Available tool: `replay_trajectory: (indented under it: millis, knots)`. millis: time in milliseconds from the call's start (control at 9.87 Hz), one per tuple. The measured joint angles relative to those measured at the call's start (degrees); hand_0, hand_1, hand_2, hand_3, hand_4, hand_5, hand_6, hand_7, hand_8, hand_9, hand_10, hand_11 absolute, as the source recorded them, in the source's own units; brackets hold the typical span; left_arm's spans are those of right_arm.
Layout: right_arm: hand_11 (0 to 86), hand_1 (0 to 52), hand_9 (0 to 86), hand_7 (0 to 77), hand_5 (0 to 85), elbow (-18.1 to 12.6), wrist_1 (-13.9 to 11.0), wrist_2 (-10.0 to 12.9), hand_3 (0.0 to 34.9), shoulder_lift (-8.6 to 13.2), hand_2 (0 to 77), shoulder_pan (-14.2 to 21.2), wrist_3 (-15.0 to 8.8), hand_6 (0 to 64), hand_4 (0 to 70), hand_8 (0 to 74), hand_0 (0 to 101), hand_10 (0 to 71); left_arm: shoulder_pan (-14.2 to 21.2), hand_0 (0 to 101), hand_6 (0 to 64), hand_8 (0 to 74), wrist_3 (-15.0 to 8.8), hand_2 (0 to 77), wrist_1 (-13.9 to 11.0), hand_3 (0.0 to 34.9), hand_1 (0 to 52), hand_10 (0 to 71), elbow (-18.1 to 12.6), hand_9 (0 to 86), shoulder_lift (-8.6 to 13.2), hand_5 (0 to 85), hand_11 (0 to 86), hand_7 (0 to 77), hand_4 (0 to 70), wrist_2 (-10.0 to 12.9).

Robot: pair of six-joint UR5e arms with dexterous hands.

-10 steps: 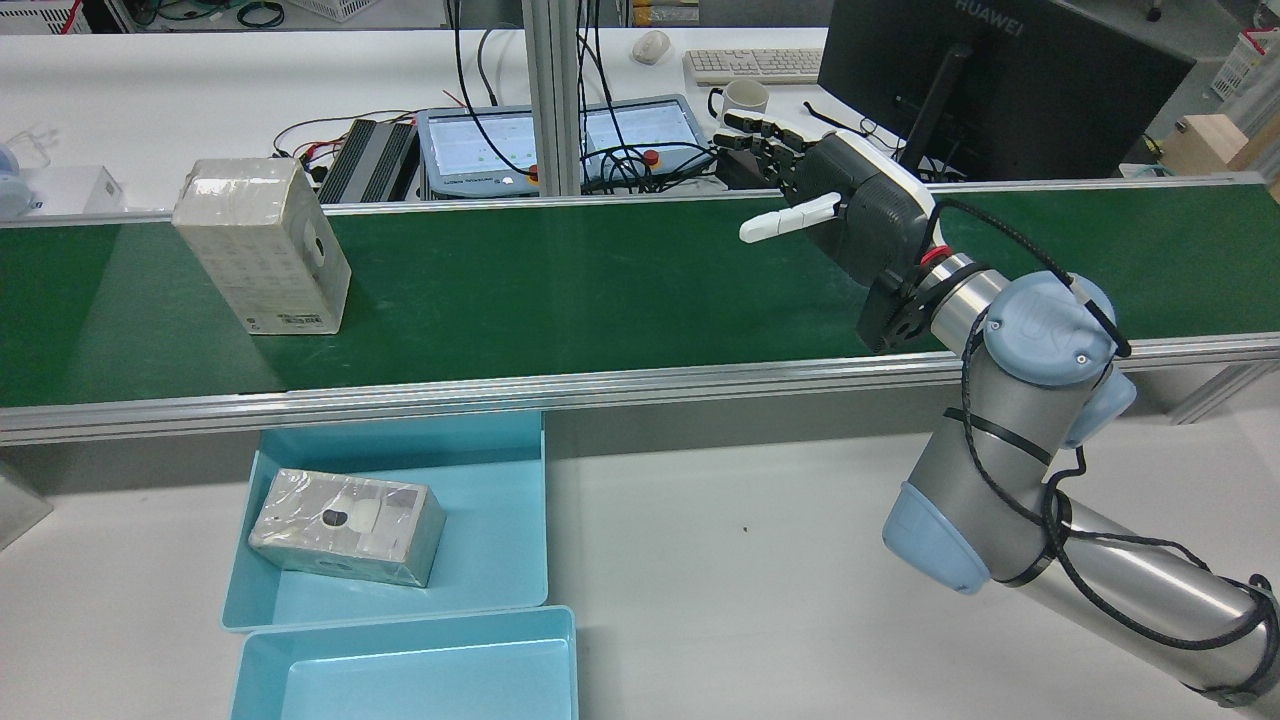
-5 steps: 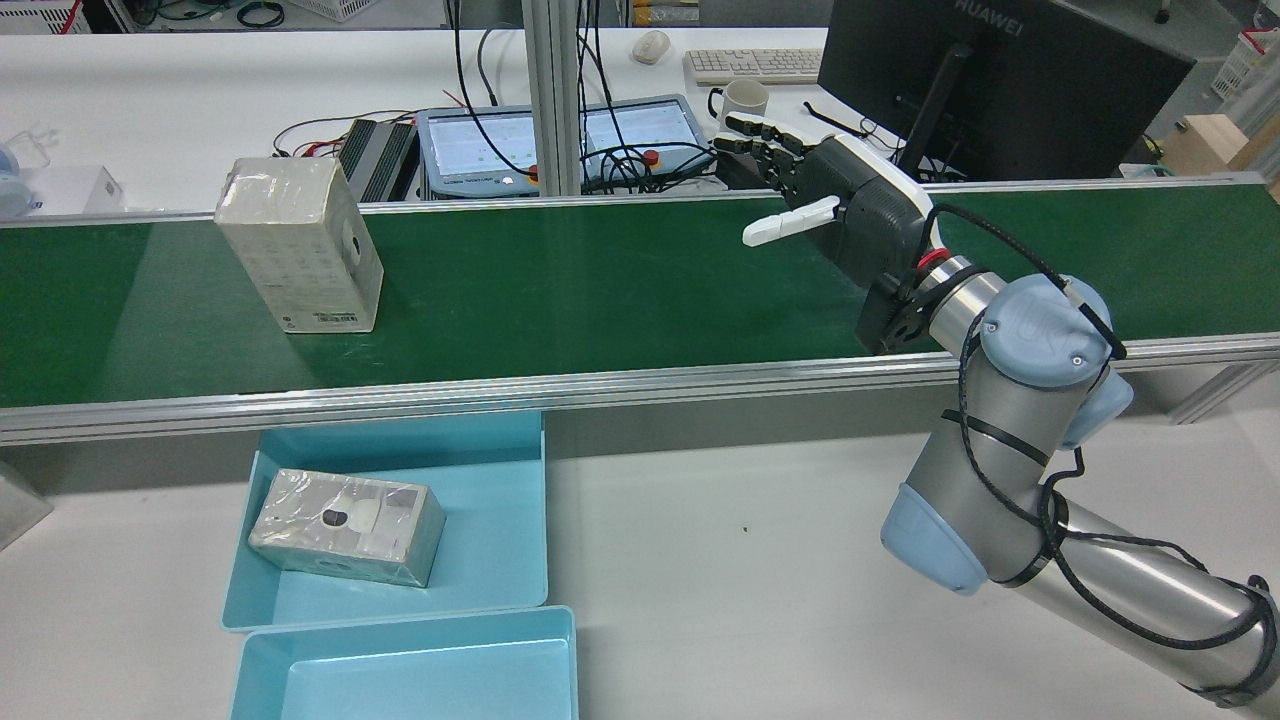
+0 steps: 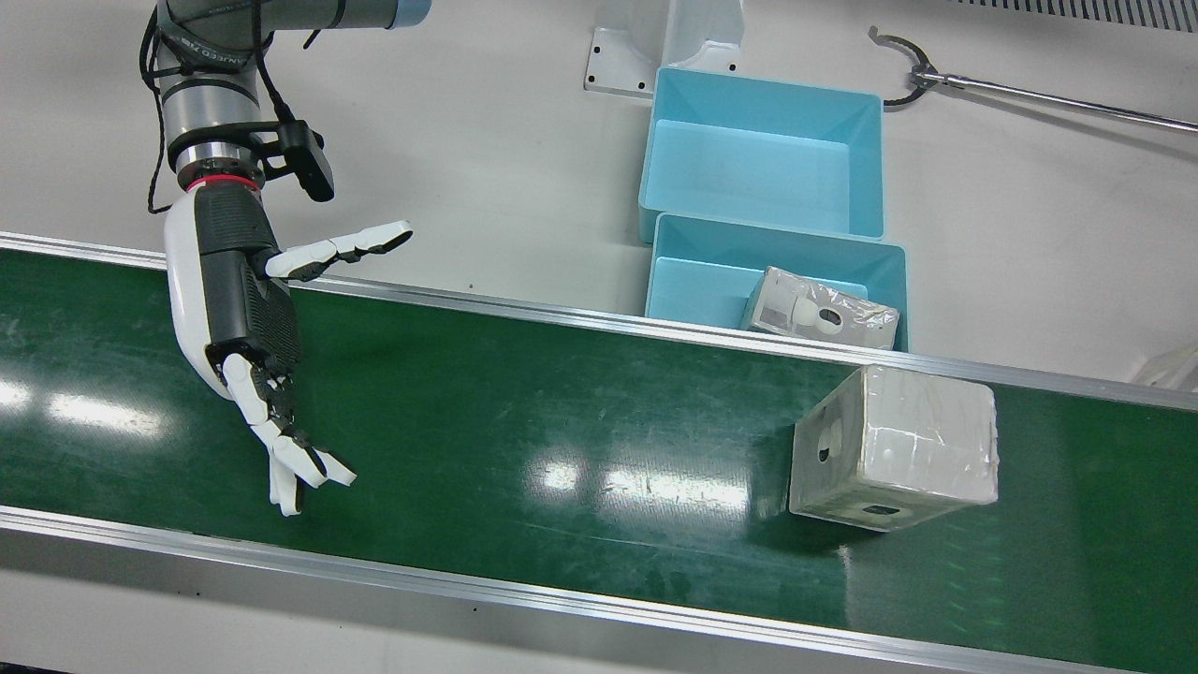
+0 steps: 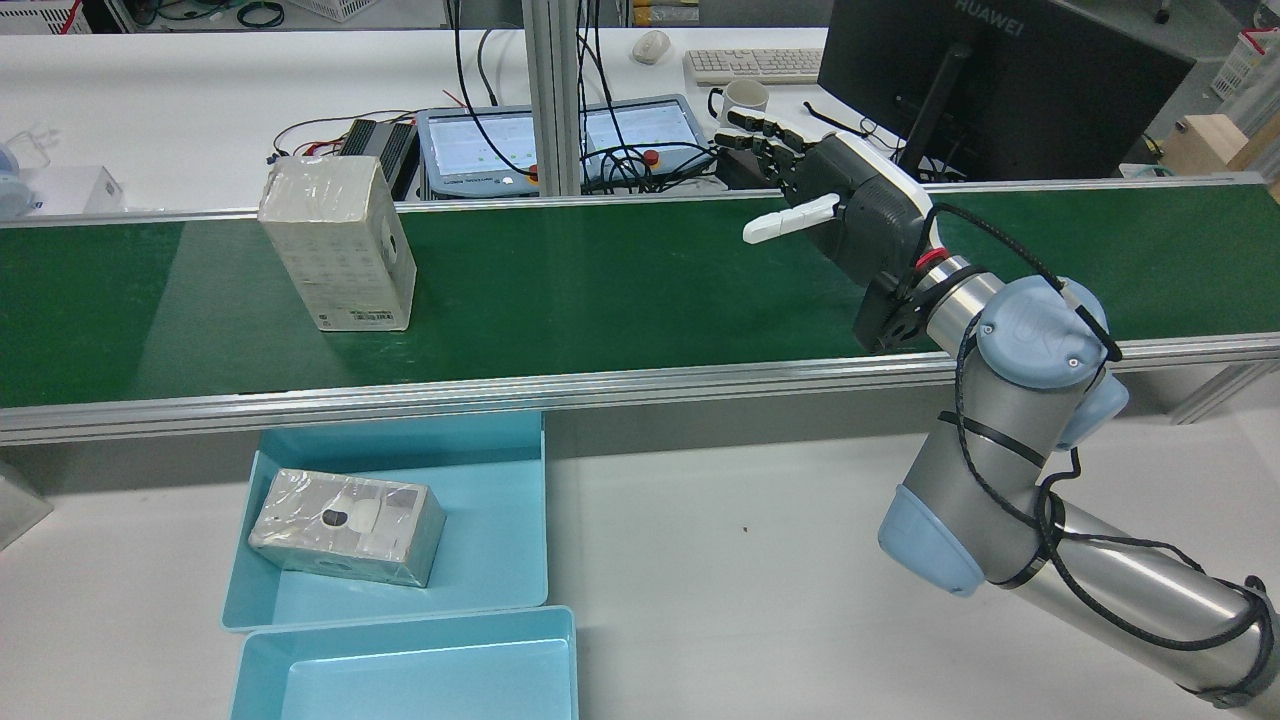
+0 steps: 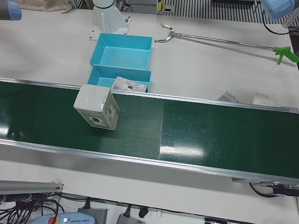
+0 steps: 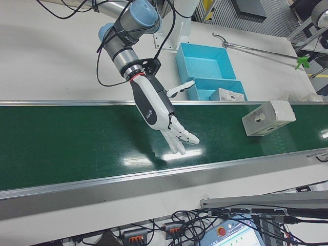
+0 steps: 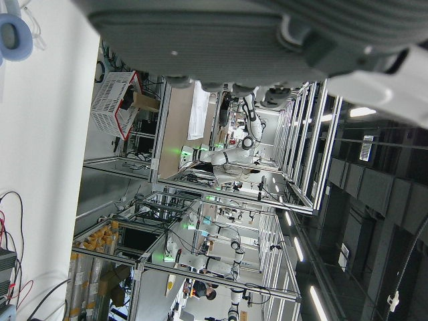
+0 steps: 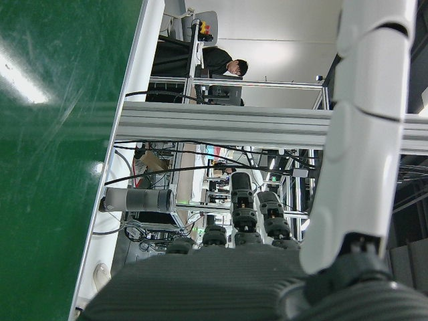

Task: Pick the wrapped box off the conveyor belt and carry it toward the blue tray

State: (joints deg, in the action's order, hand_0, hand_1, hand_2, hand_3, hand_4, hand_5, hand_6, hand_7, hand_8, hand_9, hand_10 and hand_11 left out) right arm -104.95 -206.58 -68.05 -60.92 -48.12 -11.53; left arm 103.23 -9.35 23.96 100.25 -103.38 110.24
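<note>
Wrapped box: a pale grey cardboard box in clear plastic wrap [image 4: 338,245] stands upright on the green conveyor belt [image 4: 620,290], far to the left of the fingers in the rear view, well apart from them and touched by nothing.

Blue trays: two light-blue plastic trays [image 4: 400,560] sit on the white table [image 4: 750,560] just beside the belt's near rail, also well off to the left of the fingers; the one nearer the belt holds a second plastic-wrapped box [image 4: 347,526] lying on its side, and the other tray [image 3: 763,154] has nothing in it.

Right hand: the black-and-white robot hand [image 4: 835,205] hangs over the belt with the palm turned sideways, fingers spread and stretched out across the belt, grasping nothing. The thumb sticks out toward the side where the box stands. From the front view the same hand [image 3: 253,328] has its fingertips [image 3: 299,468] over the green surface, near the rail on the operators' side.

Left hand: only its own camera shows a dark grey edge of it [image 7: 221,47], up against a view of shelving and lab racks; I cannot tell how its fingers are set.

Reach tool: a long metal grabber with a green handle [image 5: 224,43] lies on the table beyond the trays.
</note>
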Motion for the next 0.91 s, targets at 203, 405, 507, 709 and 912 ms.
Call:
replay_trajectory:
  millis: [203, 405, 507, 709, 912]
  knots:
    - [1.1, 9.8, 2.7, 17.5, 12.5, 0.00, -0.04, 0.09, 0.0, 0.01, 6.0, 0.03, 0.01, 6.0, 7.1, 2.7, 46, 0.0, 0.00, 0, 0.5, 0.5, 0.00, 1.1, 0.00, 0.0, 0.0, 0.0, 0.00, 0.0, 0.00, 1.1, 0.5, 0.5, 0.0, 0.00]
    - [1.1, 9.8, 3.3, 17.5, 12.5, 0.06, -0.05, 0.10, 0.0, 0.01, 6.0, 0.07, -0.03, 6.0, 7.1, 2.7, 46, 0.0, 0.00, 0, 0.5, 0.5, 0.00, 1.1, 0.00, 0.0, 0.0, 0.0, 0.00, 0.0, 0.00, 1.1, 0.5, 0.5, 0.0, 0.00]
    - [1.1, 9.8, 2.2, 17.5, 12.5, 0.16, -0.03, 0.11, 0.1, 0.01, 6.0, 0.08, -0.03, 6.0, 7.1, 3.3, 46, 0.0, 0.00, 0, 0.5, 0.5, 0.00, 1.1, 0.00, 0.0, 0.0, 0.0, 0.00, 0.0, 0.00, 1.1, 0.5, 0.5, 0.0, 0.00]
    - [1.1, 9.8, 2.7, 17.5, 12.5, 0.39, 0.02, 0.16, 0.1, 0.01, 6.0, 0.10, -0.05, 6.0, 7.6, 3.3, 46, 0.0, 0.00, 0, 0.5, 0.5, 0.00, 1.1, 0.00, 0.0, 0.0, 0.0, 0.00, 0.0, 0.00, 1.1, 0.5, 0.5, 0.0, 0.00]
    - [1.1, 9.8, 2.7, 17.5, 12.5, 0.49, 0.03, 0.24, 0.2, 0.01, 6.0, 0.18, -0.07, 6.0, 7.6, 3.3, 46, 0.0, 0.00, 0, 0.5, 0.5, 0.00, 1.1, 0.00, 0.0, 0.0, 0.5, 0.00, 0.0, 0.00, 1.1, 0.5, 0.5, 0.0, 0.00]
